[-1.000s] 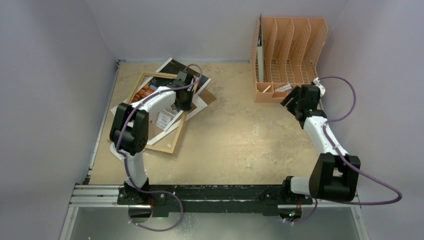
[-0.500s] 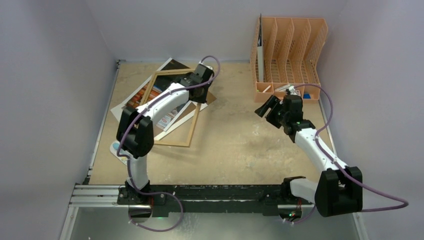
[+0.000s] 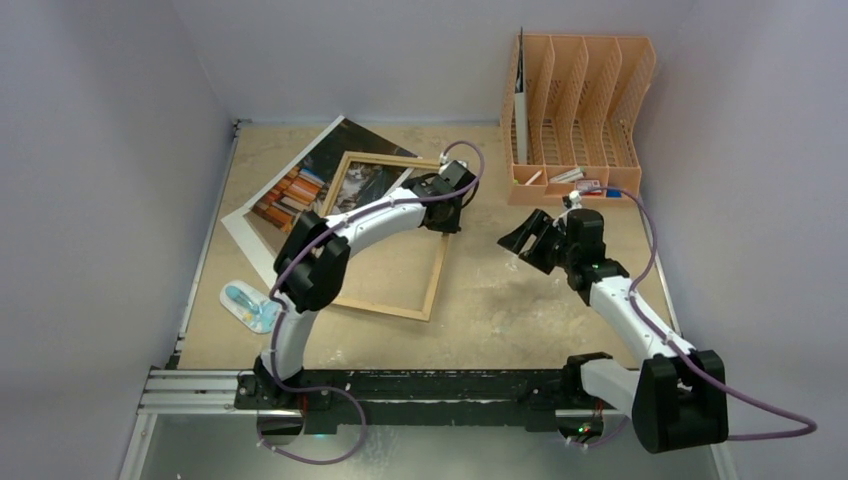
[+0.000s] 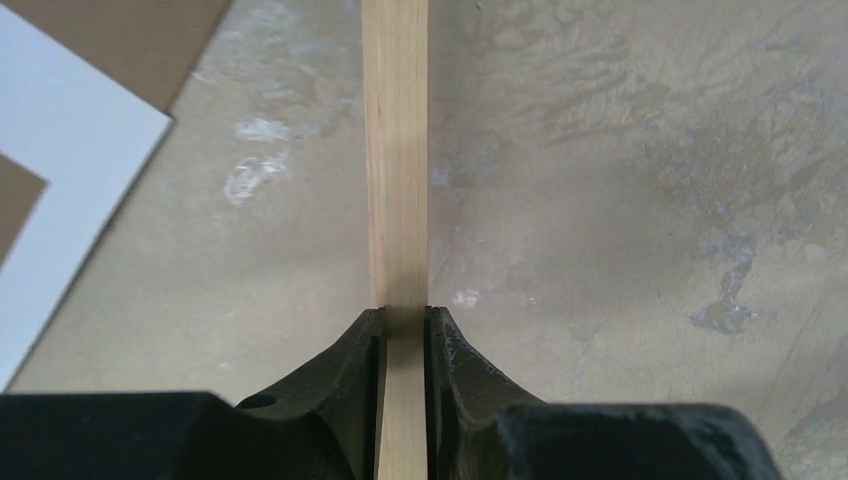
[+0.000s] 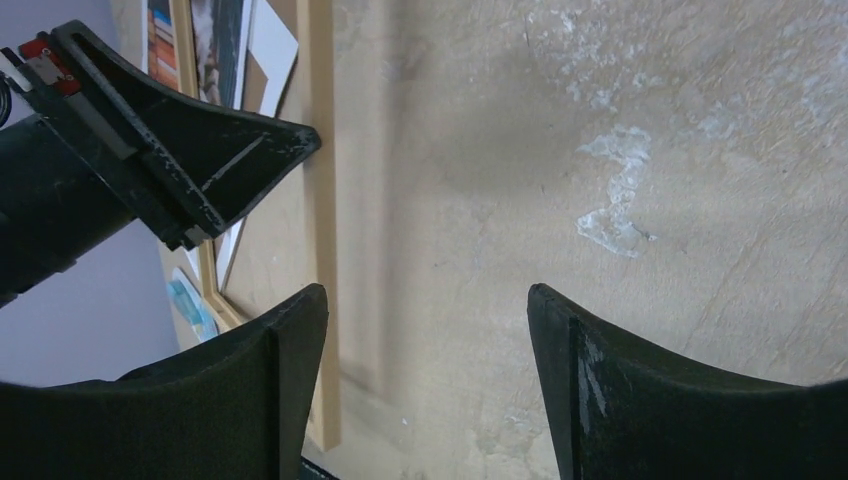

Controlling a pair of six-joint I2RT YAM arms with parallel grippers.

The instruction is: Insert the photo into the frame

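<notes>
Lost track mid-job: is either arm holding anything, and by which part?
The left gripper clamps the frame by its wooden side rail, near the far right corner. The right gripper is open, holding nothing.

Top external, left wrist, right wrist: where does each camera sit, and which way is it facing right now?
Top external: above and behind the bases, looking down at the table; both arms show whole, with the frame and orange organiser.
Left wrist: on the left arm, looking down along the frame's wooden rail, which the left pincer clamps.
Right wrist: on the right arm, looking across the table at the same rail; the open right pincer shows at the bottom.
Shared: all three show that rail.
</notes>
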